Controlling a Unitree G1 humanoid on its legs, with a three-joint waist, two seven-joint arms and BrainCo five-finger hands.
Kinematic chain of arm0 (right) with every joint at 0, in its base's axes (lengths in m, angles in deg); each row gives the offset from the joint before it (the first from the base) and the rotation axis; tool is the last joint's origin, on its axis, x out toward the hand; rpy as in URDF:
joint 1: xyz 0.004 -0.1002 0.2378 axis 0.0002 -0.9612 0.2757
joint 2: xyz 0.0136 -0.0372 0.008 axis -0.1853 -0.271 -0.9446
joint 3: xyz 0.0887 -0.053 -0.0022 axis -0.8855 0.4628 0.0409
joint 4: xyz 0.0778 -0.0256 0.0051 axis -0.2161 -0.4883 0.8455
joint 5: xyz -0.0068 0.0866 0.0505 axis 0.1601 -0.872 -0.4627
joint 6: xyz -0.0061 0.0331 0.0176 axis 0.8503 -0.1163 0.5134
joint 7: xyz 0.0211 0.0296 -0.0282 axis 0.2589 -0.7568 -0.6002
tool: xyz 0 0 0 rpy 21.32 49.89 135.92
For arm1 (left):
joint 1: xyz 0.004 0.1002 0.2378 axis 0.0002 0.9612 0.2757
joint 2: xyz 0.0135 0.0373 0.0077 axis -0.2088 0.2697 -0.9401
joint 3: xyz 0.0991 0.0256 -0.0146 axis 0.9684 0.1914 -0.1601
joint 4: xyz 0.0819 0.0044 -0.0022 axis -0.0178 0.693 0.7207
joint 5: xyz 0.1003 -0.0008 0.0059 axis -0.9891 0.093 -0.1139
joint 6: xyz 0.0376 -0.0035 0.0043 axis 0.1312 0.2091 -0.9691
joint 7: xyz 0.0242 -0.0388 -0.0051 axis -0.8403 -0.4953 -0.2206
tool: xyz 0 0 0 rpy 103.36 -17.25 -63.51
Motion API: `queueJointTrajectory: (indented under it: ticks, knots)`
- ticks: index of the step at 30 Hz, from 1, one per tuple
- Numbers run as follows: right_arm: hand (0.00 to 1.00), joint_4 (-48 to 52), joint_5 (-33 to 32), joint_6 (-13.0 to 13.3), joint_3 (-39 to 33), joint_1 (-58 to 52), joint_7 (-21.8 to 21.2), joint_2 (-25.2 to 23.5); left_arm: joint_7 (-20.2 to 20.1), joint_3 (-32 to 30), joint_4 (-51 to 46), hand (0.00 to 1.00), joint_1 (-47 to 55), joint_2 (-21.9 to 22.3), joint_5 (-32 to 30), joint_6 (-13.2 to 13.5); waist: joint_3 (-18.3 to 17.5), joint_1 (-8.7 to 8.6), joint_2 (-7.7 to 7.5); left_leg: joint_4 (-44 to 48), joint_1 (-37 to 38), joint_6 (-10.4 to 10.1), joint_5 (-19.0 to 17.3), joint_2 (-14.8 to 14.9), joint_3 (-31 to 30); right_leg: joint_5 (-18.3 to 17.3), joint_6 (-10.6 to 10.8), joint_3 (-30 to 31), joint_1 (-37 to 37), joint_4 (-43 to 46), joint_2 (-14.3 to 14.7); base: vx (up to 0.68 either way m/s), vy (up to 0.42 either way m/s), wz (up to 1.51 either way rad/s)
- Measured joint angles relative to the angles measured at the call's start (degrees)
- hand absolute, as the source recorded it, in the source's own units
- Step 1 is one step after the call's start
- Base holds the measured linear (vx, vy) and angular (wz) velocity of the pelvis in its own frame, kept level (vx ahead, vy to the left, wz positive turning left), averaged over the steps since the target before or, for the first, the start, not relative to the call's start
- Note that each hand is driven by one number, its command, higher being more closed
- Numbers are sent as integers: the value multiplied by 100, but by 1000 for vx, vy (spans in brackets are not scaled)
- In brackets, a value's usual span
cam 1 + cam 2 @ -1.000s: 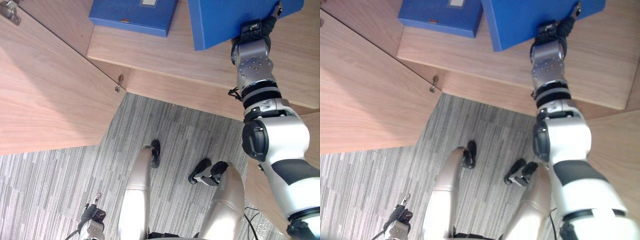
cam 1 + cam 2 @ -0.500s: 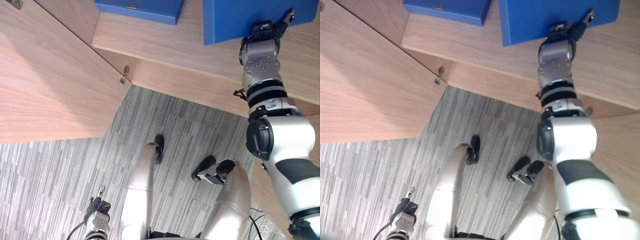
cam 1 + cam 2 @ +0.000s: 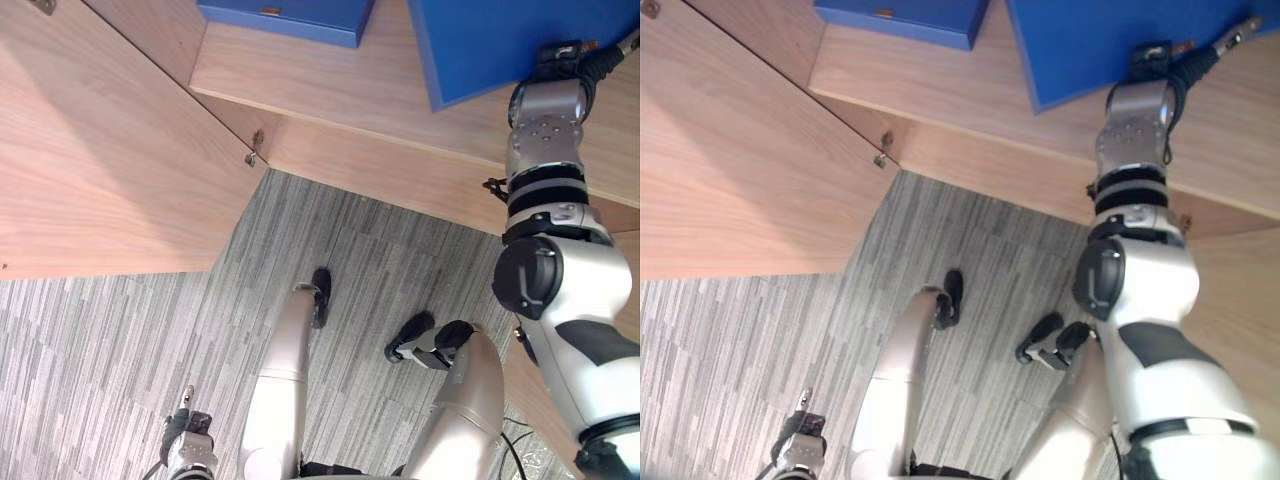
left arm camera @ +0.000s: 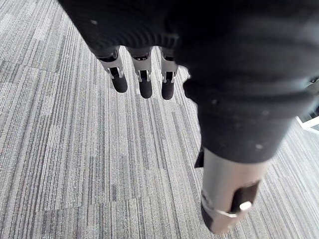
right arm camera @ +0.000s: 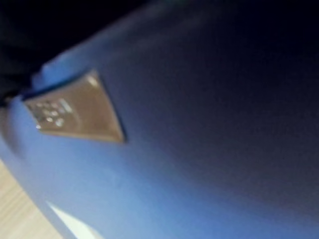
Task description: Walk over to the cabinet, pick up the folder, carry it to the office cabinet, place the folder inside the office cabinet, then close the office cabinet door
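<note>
A large blue folder (image 3: 500,40) lies over the wooden cabinet shelf (image 3: 350,90) at the upper right. My right hand (image 3: 565,55) reaches up against the folder's near edge. One metal-tipped digit sticks out straight to its right. The other fingers of that hand are hidden behind the folder. From the right wrist the blue folder (image 5: 199,124) shows very close, with a brown clasp tab (image 5: 75,112). My left hand (image 3: 188,440) hangs low over the carpet, open, its fingers (image 4: 142,82) straight and holding nothing.
A second blue folder (image 3: 290,15) lies further left on the same shelf. The open wooden cabinet door (image 3: 100,150) stands at the left, with a metal hinge (image 3: 256,152) by the shelf's corner. Grey striped carpet (image 3: 120,340) covers the floor below.
The whole picture has shifted a little. My right hand and the large blue folder have moved to the right along the shelf, away from the second folder. The left hand hangs as before.
</note>
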Motion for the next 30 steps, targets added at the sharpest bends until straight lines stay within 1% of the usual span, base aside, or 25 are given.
queueJointTrajectory:
  ticks: [2, 4, 7, 9, 11, 15, 16, 17, 21, 23, 27, 30]
  knots:
    - [0, 0, 199, -137, 86, -20, -4, 15, 32, 43, 0, 0, 1, -1, 26, 56, 0, -4, 0, -30, 16, -13, 11, 21, 3, 2, -1, -2, 4, -27, 29, -11, -25, -5]
    - [0, -1, 200, -214, 405, -75, -23, 51, 37, 114, -2, 0, 0, -2, 25, 106, 0, -20, 0, -44, 17, -26, 19, 26, -9, 3, -3, -25, 12, -42, 55, -4, -11, -3]
    - [0, -19, 208, -341, 924, -175, -163, 174, 37, 197, -2, 0, 1, -2, 26, 154, 0, -27, 0, -117, 26, -51, 62, 30, -28, 17, -29, -57, 18, -83, 71, 0, 0, 0]
    - [0, -111, 207, -389, 1254, -185, -316, 219, 37, 197, -2, 0, 8, -3, 27, 163, 0, -31, 0, -128, 35, -64, 70, 41, -47, 22, -40, -73, 35, -103, 98, -2, -8, -2]
    - [0, -175, 185, -445, 1801, -187, -528, 245, 31, 197, -2, 0, 22, -4, 26, 163, 0, -30, 0, -148, 52, -65, 70, 115, -54, 42, -63, -103, 71, -169, 162, -2, -14, -8]
    - [0, -356, 132, -525, 2464, -185, -873, 235, 5, 197, -1, 0, 57, -21, 26, 163, 0, -14, 0, -239, 158, -70, 79, 117, -45, 61, -67, -121, 173, -244, 173, 0, -2, -1]
    - [0, -359, 100, -533, 2531, -185, -923, 235, -4, 197, 0, 0, 62, -27, 26, 162, 0, -10, 0, -253, 169, -70, 79, 117, -45, 60, -65, -124, 184, -257, 176, 0, 0, 0]
    - [0, -359, -13, -543, 2698, -173, -1042, 236, -35, 196, -1, 0, 64, -39, 25, 162, 0, 5, 0, -277, 182, -70, 80, 116, -39, 52, -42, -125, 190, -279, 178, 0, 0, 0]
    - [0, -372, -172, -559, 2791, -171, -1261, 219, -120, 196, -2, 0, 64, -76, 20, 162, 0, 27, 0, -305, 194, -70, 80, 116, -41, 91, -93, -140, 211, -319, 188, 0, 0, 0]
    - [0, -375, -347, -558, 2921, -168, -1337, 206, -137, 196, -2, 0, 64, -117, 18, 161, 0, 23, 0, -312, 214, -71, 79, 116, -47, 91, -93, -156, 246, -333, 189, 0, 0, 0]
    - [0, -382, -755, -541, 2954, -168, -1459, 102, -162, 195, -6, 0, 65, -195, 15, 162, 0, 39, 1, -322, 273, -72, 78, 108, -90, 83, -79, -220, 359, -364, 188, 8, 13, 3]
    - [0, -382, -737, -541, 2969, -168, -1544, -28, -177, 195, -7, 0, 66, -210, 3, 162, 0, 58, 1, -337, 305, -73, 78, 101, -86, 61, -36, -219, 385, -368, 182, 0, 0, 0]
